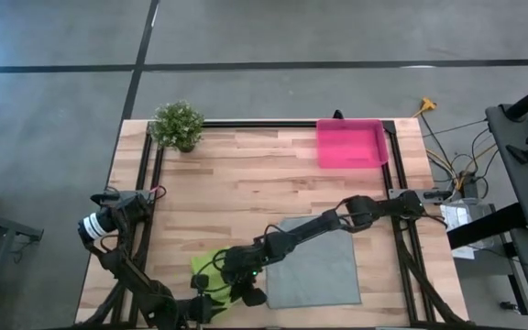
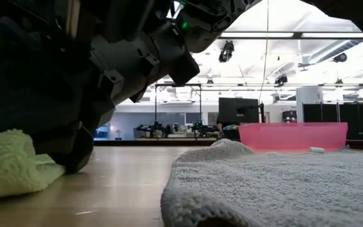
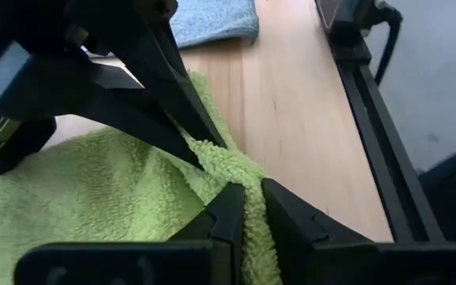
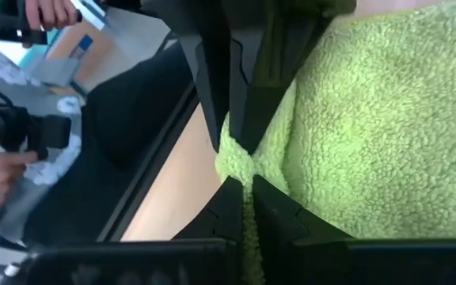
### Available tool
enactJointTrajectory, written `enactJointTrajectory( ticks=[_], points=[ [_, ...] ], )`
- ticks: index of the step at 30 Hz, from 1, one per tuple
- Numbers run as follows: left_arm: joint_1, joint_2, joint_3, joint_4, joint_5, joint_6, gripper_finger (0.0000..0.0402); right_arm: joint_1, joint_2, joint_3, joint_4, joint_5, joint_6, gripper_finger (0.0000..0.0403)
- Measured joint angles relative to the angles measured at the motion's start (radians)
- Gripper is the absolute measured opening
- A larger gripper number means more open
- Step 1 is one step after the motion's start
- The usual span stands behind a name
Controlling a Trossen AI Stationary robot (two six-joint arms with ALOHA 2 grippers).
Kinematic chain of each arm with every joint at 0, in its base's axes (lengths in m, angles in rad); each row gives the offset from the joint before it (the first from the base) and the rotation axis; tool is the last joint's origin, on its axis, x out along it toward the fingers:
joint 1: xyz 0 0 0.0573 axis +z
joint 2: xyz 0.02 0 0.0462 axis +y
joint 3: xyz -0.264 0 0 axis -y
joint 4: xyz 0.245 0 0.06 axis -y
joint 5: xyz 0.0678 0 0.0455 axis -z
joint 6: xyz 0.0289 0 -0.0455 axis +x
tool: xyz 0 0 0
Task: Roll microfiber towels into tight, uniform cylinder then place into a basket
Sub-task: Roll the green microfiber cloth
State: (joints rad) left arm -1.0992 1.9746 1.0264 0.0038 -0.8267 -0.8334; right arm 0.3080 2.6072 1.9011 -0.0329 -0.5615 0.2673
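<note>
Green towel (image 3: 109, 186), no legible writing

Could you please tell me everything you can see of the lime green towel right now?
The lime green towel is a soft, fluffy, looped-pile cloth, bunched rather than flat, lying on the wooden table near its front edge, just left of the flat grey towel. Both grippers meet at one edge: the left gripper and the right gripper each have their jaws pinched shut on a fold of it. Whether it touches the grey towel cannot be told.
</note>
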Motion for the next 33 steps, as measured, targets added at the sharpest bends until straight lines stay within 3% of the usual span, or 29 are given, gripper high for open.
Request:
enactJointTrajectory(
  ticks=[4, 9, 14, 18, 22, 29, 33],
  points=[
    [-0.003, -0.046, 0.001, -0.067, 0.055, 0.002, 0.0068, -0.001, 0.0, 0.0, 0.012, -0.007, 0.026, 0.0012],
    [-0.004, -0.058, -0.001, -0.079, 0.067, 0.003, 0.0167, -0.001, 0.0, 0.0, 0.013, -0.011, 0.033, 0.0012],
    [-0.002, -0.058, 0.05, -0.099, -0.022, 0.123, 0.0231, -0.003, 0.0, 0.0, 0.027, -0.011, 0.074, 0.0013],
    [-0.002, -0.059, 0.136, -0.107, -0.114, 0.375, 0.0236, -0.012, 0.0, 0.0, 0.034, -0.019, 0.107, 0.0013],
    [0.014, -0.048, 0.212, -0.145, -0.126, 0.5, 0.0237, -0.018, 0.0, 0.0, 0.037, -0.022, 0.126, 0.0013],
    [0.033, 0.11, 0.335, -0.4, 0.036, 0.443, 0.0208, -0.024, 0.0, 0.0, 0.052, -0.022, 0.163, 0.0013],
    [0.033, 0.19, 0.439, -0.601, 0.041, 0.338, 0.0174, -0.025, 0.0, 0.0, 0.052, -0.021, 0.162, 0.0013]
  ],
)
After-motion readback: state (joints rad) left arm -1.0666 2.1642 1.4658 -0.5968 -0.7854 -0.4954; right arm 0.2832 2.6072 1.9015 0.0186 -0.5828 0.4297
